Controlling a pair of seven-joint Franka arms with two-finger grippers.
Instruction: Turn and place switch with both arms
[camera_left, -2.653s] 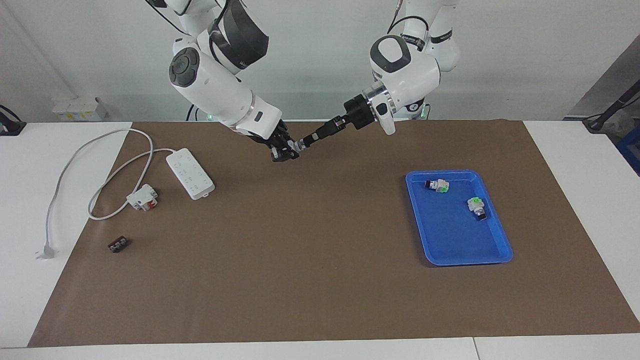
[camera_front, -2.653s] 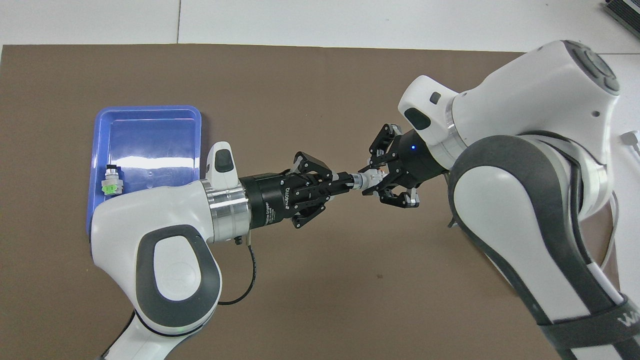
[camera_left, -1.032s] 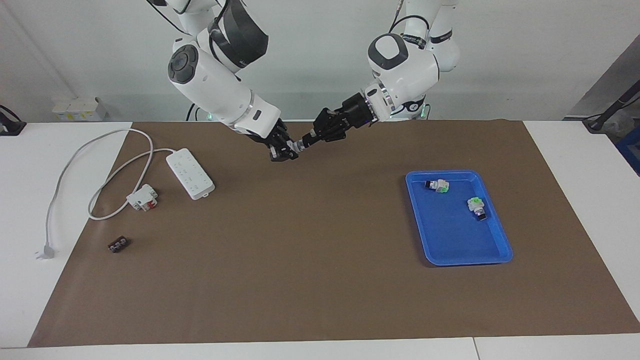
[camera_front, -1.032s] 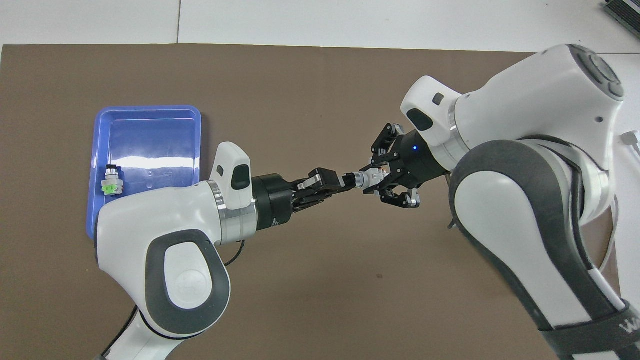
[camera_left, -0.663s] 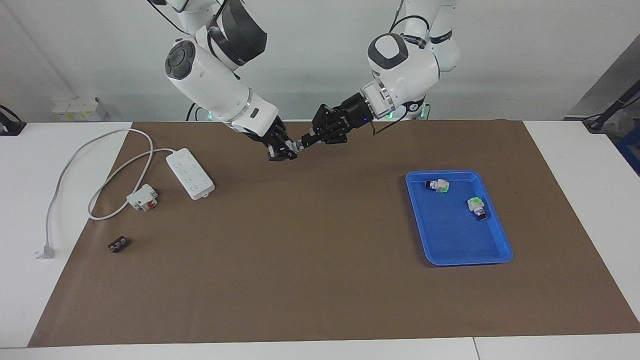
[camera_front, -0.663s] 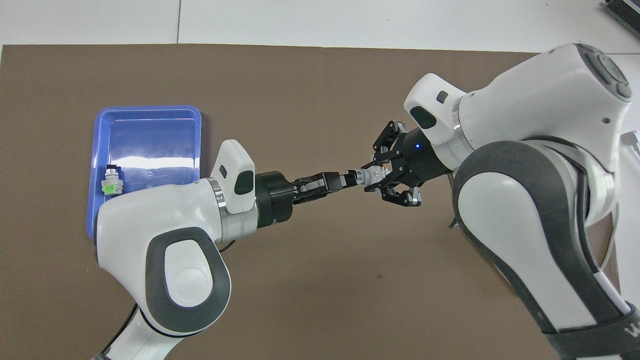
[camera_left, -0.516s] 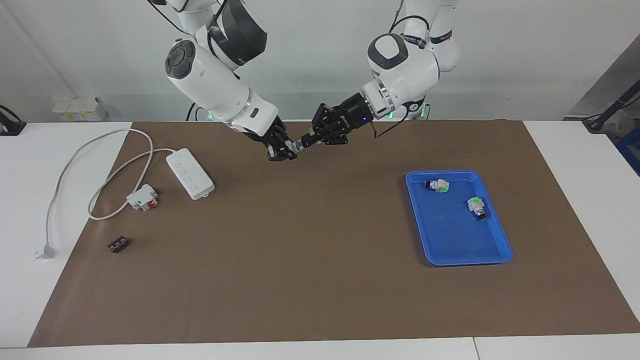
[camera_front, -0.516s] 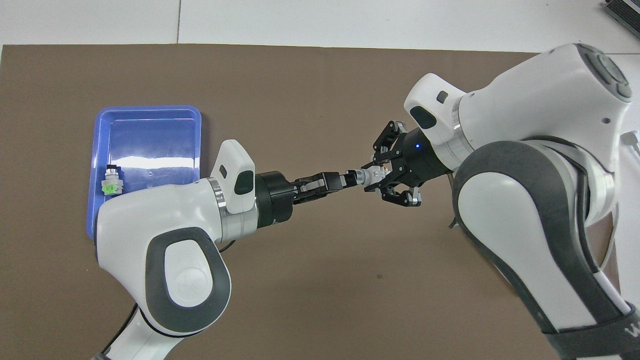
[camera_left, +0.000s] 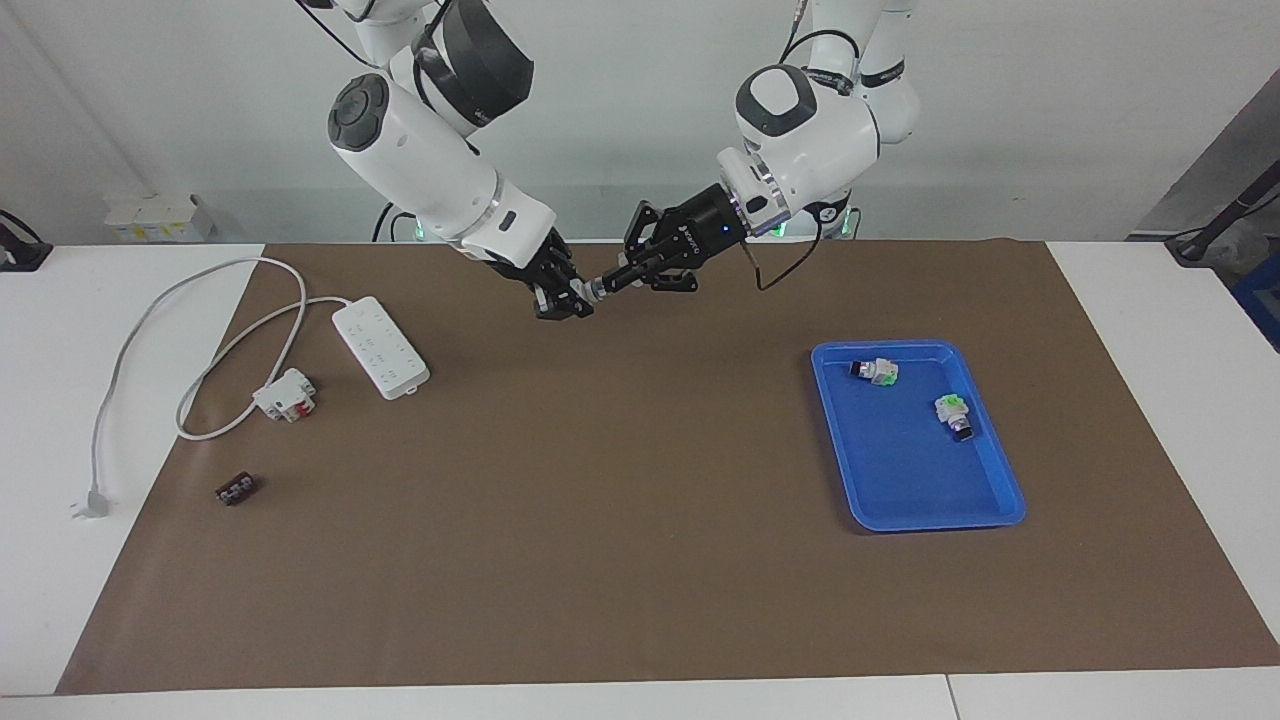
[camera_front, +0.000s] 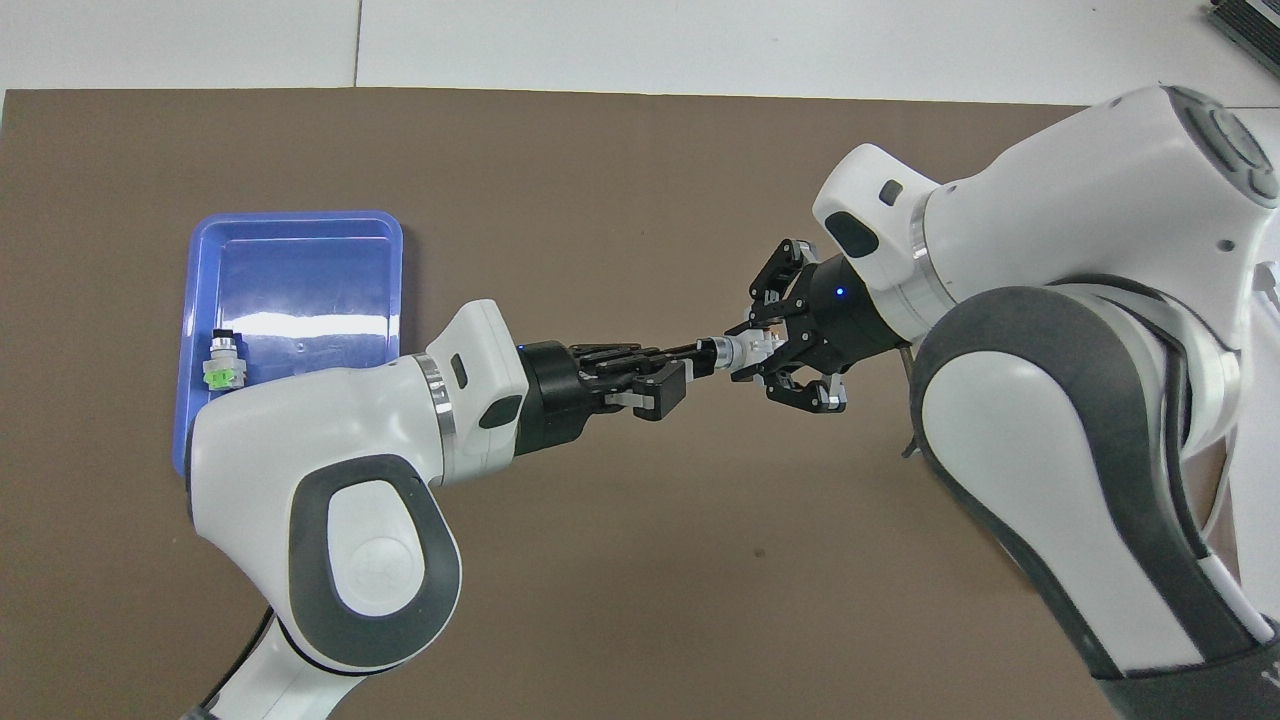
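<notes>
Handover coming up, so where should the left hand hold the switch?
By the black knob end of the switch, jutting from the right hand, where the left hand now pinches it. Come along its axis: the right hand covers the white body.

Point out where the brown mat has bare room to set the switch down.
Bare mat stretches between the power strip and the blue tray. The tray's end farthest from the robots is bare. It is crowded around the power strip, its cord and the breaker block.

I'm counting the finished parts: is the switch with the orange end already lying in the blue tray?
No: the tray holds only two green-ended switches, while the left gripper and right gripper hold the switch up over the mat.
</notes>
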